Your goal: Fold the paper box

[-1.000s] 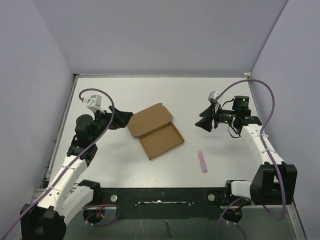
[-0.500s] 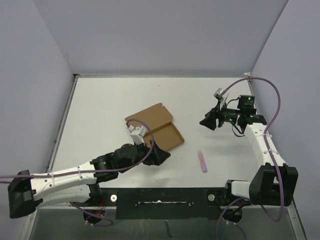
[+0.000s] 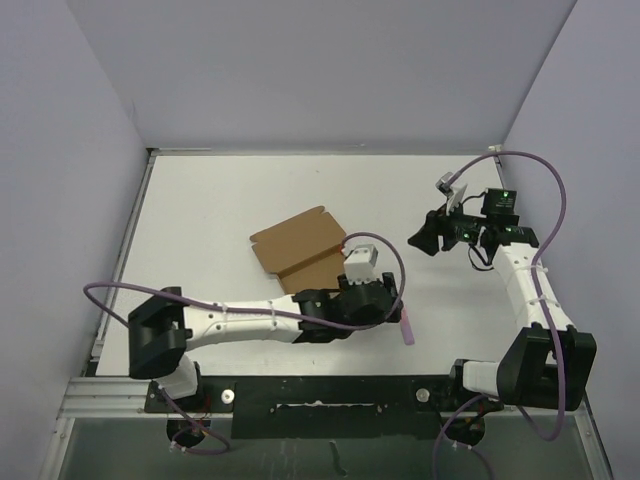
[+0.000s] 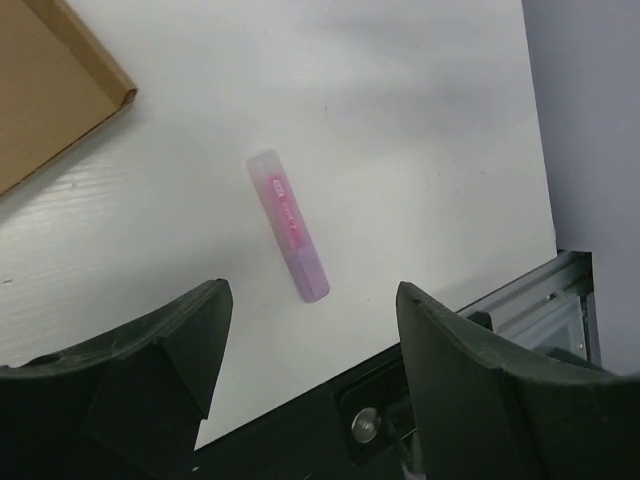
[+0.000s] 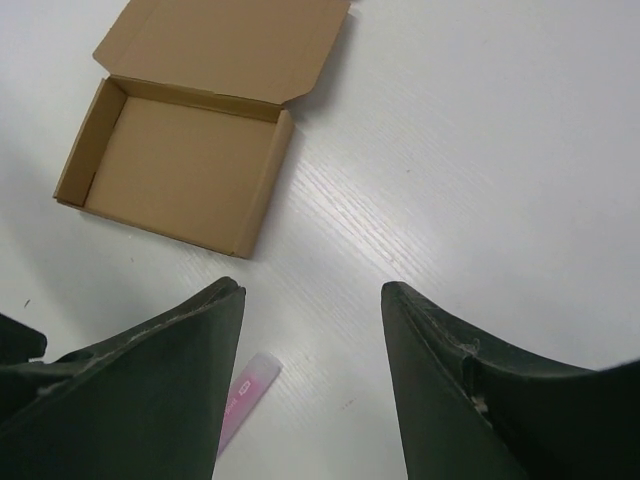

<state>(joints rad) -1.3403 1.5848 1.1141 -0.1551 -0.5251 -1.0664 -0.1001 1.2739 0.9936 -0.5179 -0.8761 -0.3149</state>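
The paper box (image 3: 298, 243) is brown cardboard and lies open in mid-table, its tray partly hidden under my left arm. In the right wrist view the box (image 5: 185, 160) shows a shallow tray with its lid flat behind it. Only a corner of the box (image 4: 45, 95) shows in the left wrist view. My left gripper (image 3: 388, 312) is open and empty, just off the box's near right corner and above the pink stick (image 4: 288, 226); in its own view the left gripper (image 4: 312, 295) shows wide-apart jaws. My right gripper (image 3: 424, 236) is open and empty, to the right of the box and raised.
The pink stick (image 3: 407, 324) lies on the white table to the right of the left gripper, and it also shows in the right wrist view (image 5: 243, 392). The table's near edge with a black and metal rail (image 4: 520, 305) is close in front of it. Grey walls enclose the table.
My left arm has swung from the box's left side across the near table to the box's right, over the pink stick. My right gripper has drawn back slightly to the right.
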